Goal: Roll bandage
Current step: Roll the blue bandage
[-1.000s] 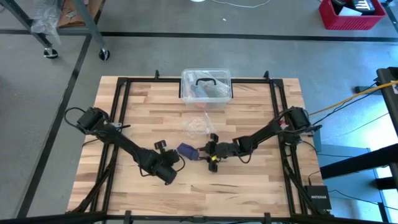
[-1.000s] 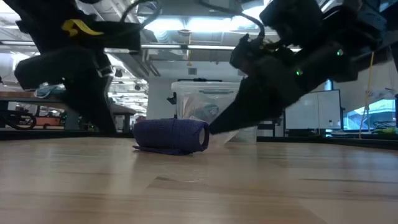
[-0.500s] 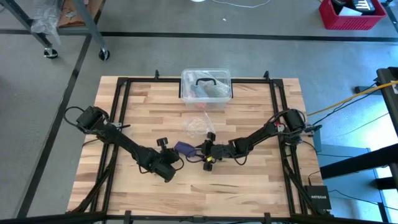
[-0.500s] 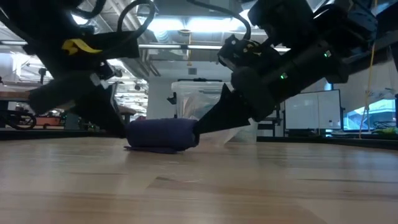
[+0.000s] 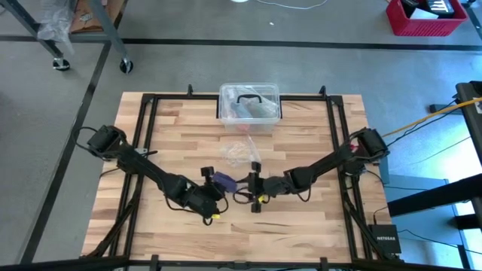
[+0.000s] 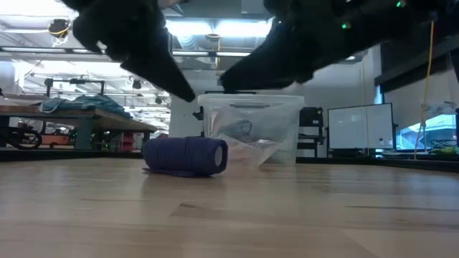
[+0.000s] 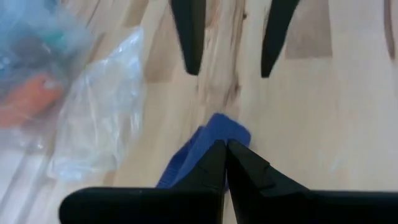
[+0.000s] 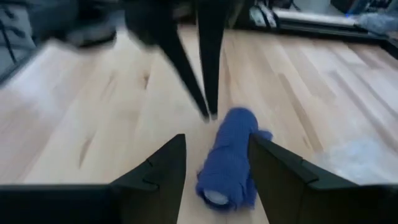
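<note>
Both grippers lifted off bandage (image 6: 185,155); rolled, on table. Left gripper (image 7: 225,163) jaws together, right gripper (image 8: 214,163) jaws apart.

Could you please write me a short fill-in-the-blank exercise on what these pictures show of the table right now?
1. The soft navy-purple fabric bandage lies on the wooden table already ____ into a short cylinder.
2. The left gripper has its fingers ____.
3. The right gripper is ____, its fingers apart on either side of the bandage in its own wrist view.
4. Behind the bandage in the low view stands a clear ____ box.

Missing words: rolled; shut; open; plastic
</note>
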